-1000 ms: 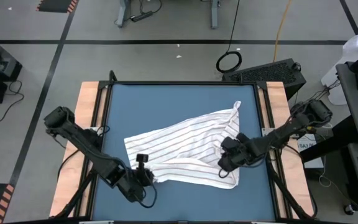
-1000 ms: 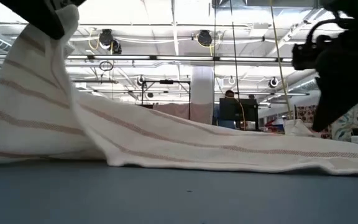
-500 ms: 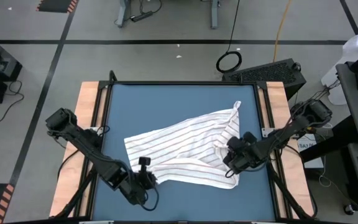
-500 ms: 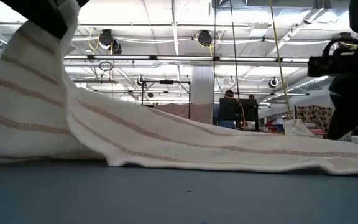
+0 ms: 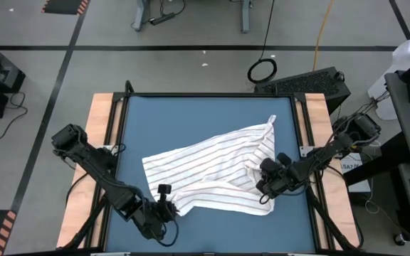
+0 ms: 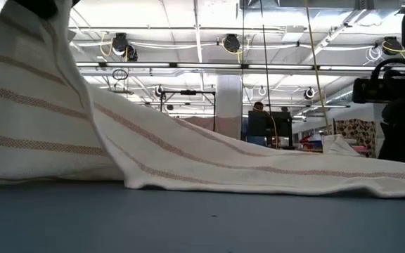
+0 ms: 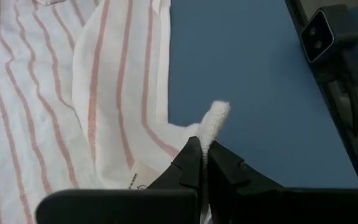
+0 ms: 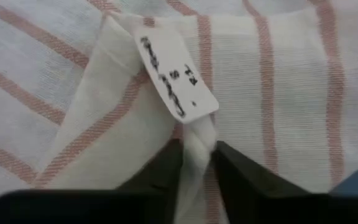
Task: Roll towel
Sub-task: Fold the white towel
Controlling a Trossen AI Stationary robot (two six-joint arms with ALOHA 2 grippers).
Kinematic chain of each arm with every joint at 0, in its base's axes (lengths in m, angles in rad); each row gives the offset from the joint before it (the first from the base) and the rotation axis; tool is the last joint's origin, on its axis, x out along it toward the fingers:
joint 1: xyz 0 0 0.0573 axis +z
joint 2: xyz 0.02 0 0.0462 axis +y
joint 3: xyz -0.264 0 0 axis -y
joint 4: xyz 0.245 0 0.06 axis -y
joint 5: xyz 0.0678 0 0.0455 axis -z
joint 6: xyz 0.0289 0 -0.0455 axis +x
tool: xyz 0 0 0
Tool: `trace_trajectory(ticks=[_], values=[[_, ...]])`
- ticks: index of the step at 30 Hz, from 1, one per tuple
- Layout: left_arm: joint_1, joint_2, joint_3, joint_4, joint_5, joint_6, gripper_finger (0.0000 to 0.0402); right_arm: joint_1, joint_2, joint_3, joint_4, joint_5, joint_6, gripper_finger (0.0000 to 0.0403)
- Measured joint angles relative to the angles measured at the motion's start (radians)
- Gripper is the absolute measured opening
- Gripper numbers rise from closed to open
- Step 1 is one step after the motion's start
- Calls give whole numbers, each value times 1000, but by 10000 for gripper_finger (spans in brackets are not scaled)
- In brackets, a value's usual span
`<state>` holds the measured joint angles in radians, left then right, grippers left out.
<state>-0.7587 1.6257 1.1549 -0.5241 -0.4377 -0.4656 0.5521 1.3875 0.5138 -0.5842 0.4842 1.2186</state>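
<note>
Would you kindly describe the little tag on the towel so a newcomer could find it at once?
Start at the blue table and the striped towel on it. Go to the towel's corner by the right gripper, which is shut on a fold. The tag sits just beyond that pinch: a small white label with dark print, the only unstriped patch there.

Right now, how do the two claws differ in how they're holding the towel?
The left claw pinches a towel corner at the near edge and lifts it off the table; the right claw grips a fold by the label, low on the cloth. The left sits near the table's front, the right toward its side. Both are shut on towel.
</note>
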Motion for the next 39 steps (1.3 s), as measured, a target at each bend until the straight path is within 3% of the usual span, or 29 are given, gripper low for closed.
trace_trajectory(ticks=[3, 12, 21, 32, 39], values=[[-8, 0, 0, -2, 9, 0, 11, 0, -9, 4, -1, -28, -8, 11], [-29, 0, 0, -4, 36, -1, 11, 0, -36, 93, -142, -67, -9, 4], [-29, 0, 0, 1, 14, -1, 11, 6, -41, 216, -400, -229, 80, 8], [-29, 0, 0, 1, 13, -34, 11, 128, -41, 248, -548, -385, 225, 8], [-29, 0, 0, 1, 10, -111, 11, 231, -41, 248, -547, -385, 325, 8]])
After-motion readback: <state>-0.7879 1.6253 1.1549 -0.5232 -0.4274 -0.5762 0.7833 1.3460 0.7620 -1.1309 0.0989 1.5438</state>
